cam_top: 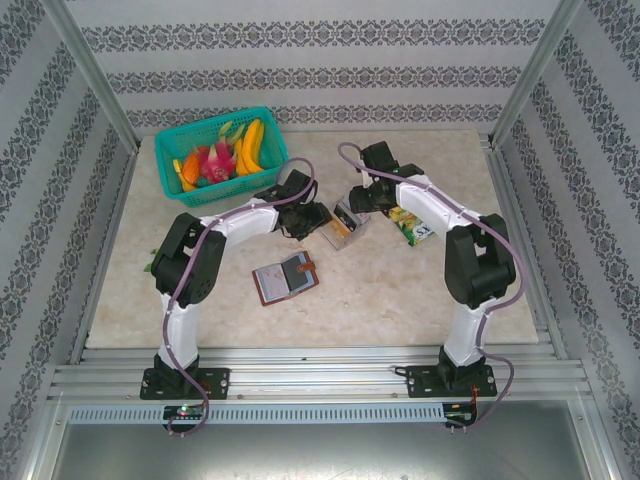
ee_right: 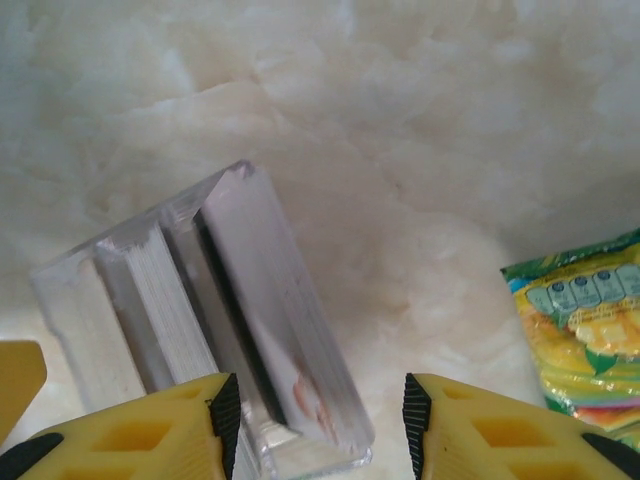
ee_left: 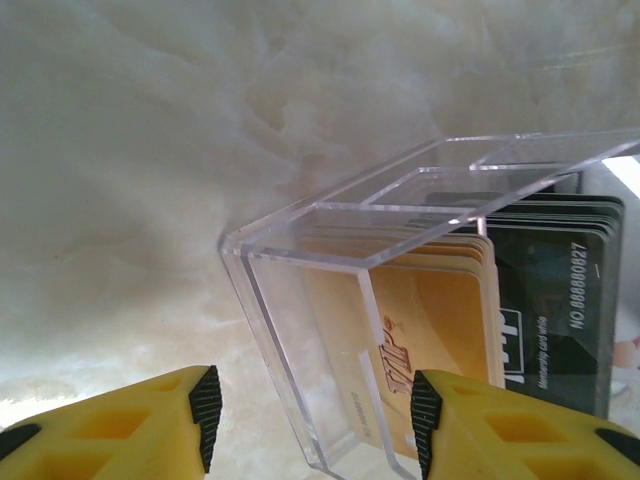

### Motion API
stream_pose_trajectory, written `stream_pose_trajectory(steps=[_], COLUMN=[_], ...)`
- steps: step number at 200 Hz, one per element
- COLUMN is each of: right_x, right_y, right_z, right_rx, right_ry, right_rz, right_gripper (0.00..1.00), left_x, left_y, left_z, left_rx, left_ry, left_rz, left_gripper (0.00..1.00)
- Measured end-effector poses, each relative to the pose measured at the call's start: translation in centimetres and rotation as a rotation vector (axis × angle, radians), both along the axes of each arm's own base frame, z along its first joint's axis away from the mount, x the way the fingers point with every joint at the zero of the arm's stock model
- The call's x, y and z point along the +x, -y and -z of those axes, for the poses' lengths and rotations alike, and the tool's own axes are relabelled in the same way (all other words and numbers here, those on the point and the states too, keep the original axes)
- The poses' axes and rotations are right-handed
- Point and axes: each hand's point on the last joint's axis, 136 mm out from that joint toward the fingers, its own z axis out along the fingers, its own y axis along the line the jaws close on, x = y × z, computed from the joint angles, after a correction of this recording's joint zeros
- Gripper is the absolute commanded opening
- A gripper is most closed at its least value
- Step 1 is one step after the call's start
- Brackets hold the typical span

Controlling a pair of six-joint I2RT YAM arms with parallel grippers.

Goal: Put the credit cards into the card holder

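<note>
Barely begun, it seems: cards sit in the box mid-frame; holder lies open lower left of it. The left tool and right tool hover at the box, jaws apart, gripping nothing.

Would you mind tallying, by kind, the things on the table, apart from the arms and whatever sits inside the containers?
Basket: 1
Clear box: 1
Card holder: 1
Snack packet: 1
Total: 4, leaving out a green bit at the left, too hidden to name.
</note>
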Motion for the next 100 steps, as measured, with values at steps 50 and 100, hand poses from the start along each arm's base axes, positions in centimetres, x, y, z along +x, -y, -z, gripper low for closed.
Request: stream_pose_trajectory(steps=[50,100], right_x=[1.0,1.5], right_y=[0.0,0.3], right_z=[1.9,2.2], right_rx=[-0.054,-0.109], right_ry=[-0.047,-0.058], right_rz=[-0.036,-0.06], right_gripper=[0.48,0.47], left_x=[-0.1,-0.1], left_y=[0.2,0.2], left_z=[1.2,1.2], left_rx=[0.003,0.001], left_ry=[-0.024,-0.026], left_rz=[0.004,0.006], left_gripper=[0.54,0.55])
